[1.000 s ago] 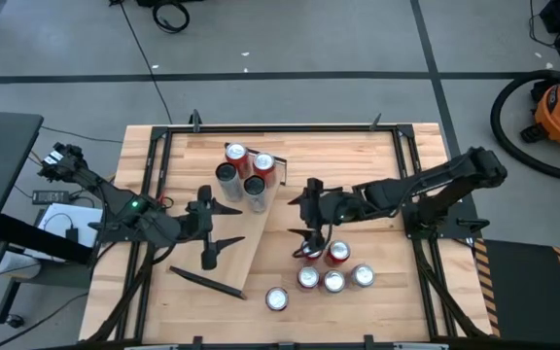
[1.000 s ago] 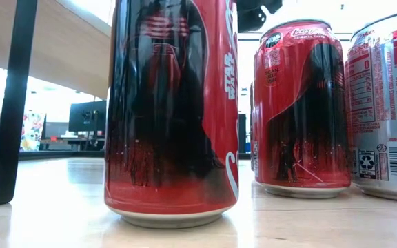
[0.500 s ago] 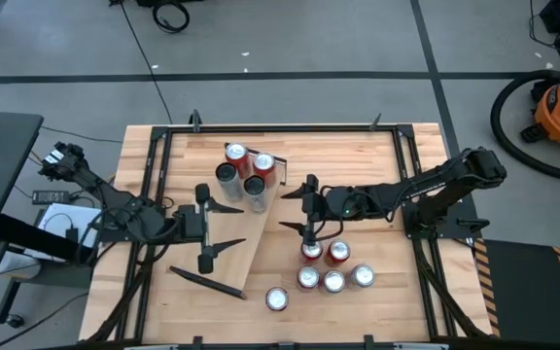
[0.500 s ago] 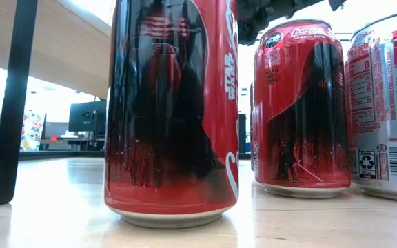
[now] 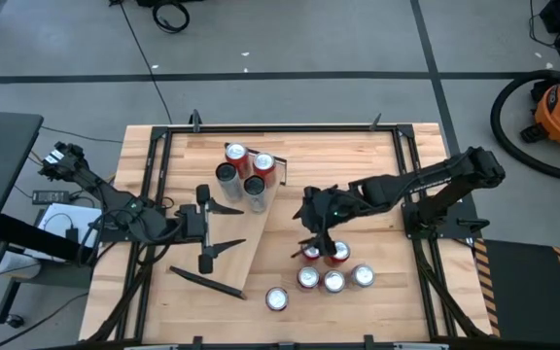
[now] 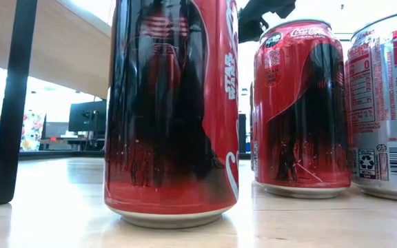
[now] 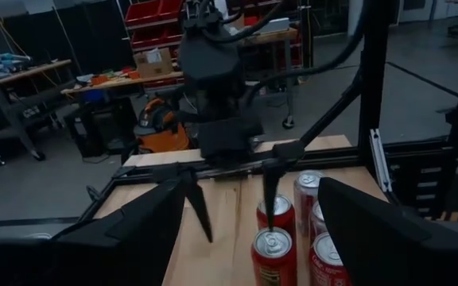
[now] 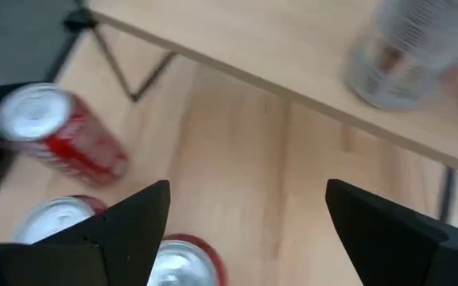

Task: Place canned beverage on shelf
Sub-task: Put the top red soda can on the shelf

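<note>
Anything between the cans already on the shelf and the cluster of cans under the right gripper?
In the high view, only bare tabletop separates the shelf cans from the cluster; the open right gripper hangs over the cluster's near edge.

From overhead I look straight down on the whole table [image 5: 358,292], both arms and the floor around. My low camera sits on the tabletop, facing level across it, so near one red can [image 6: 172,110] that it fills the middle of the picture. My left wrist camera looks across the table at the right arm and the room behind. My right wrist camera points down at the cans [image 8: 58,131] from close. All four share that can cluster.
</note>
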`<act>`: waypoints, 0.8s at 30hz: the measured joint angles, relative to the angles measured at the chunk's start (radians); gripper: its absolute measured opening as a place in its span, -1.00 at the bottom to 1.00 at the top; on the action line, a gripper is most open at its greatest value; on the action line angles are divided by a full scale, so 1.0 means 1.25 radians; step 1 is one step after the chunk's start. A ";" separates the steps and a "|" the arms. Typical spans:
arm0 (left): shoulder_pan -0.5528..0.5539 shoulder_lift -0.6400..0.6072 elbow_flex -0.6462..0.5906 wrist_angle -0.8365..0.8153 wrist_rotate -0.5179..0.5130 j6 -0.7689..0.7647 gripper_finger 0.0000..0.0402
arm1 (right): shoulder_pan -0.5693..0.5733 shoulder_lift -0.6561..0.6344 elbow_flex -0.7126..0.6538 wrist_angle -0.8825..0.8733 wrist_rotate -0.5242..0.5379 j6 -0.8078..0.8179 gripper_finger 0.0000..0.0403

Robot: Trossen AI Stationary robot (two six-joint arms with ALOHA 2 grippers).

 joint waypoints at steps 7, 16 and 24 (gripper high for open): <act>0.000 0.000 0.000 0.003 -0.007 -0.002 0.50 | 0.039 0.002 0.000 -0.036 0.008 -0.069 0.72; 0.025 0.000 0.000 -0.018 -0.038 -0.047 0.50 | 0.104 0.070 0.063 -0.087 0.079 -0.068 0.72; 0.062 0.001 0.000 -0.067 -0.038 -0.111 0.50 | 0.108 0.133 0.136 -0.205 0.111 -0.072 0.72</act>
